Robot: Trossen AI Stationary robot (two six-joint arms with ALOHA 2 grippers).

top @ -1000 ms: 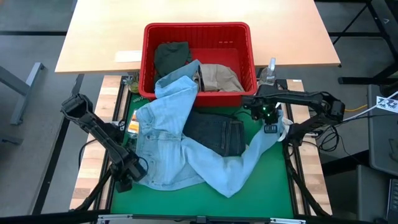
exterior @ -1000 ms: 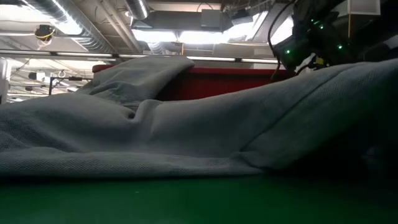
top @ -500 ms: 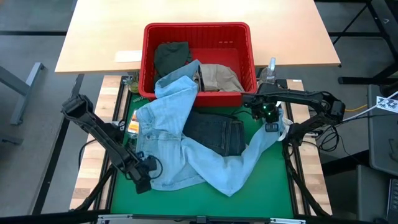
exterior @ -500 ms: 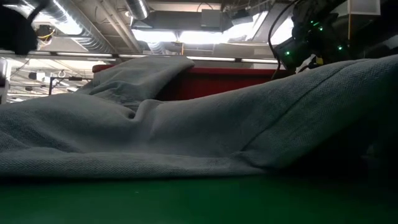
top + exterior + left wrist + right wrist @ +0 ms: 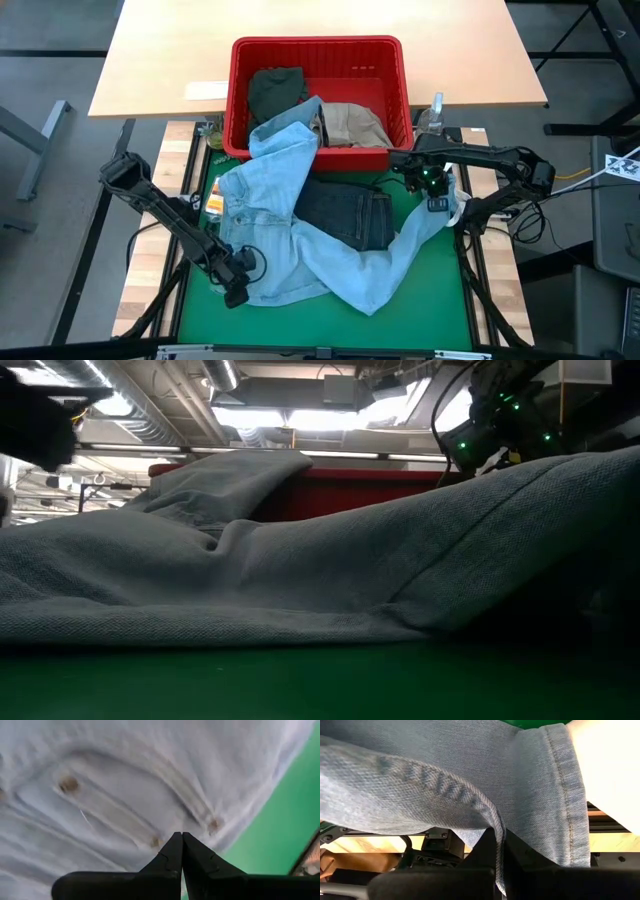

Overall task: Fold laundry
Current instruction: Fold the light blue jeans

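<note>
Light blue denim [image 5: 290, 240]: right hand [image 5: 436, 198] pinching hem; left hand [image 5: 237, 290] pressed together, low at edge.

Surface: you have a green mat [image 5: 400, 310] on the work table, a pale wooden table [image 5: 160, 50] behind it | On mat: light blue denim [image 5: 270, 240] spread wide, dark navy jeans [image 5: 345, 215] partly over it | Red basket [image 5: 240, 100] stands at the mat's far edge

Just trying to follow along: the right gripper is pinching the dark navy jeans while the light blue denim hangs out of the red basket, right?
Not quite. The right gripper is shut on the light blue denim, as the right wrist view shows. The dark navy jeans lie untouched. The denim does hang out of the red basket.
</note>
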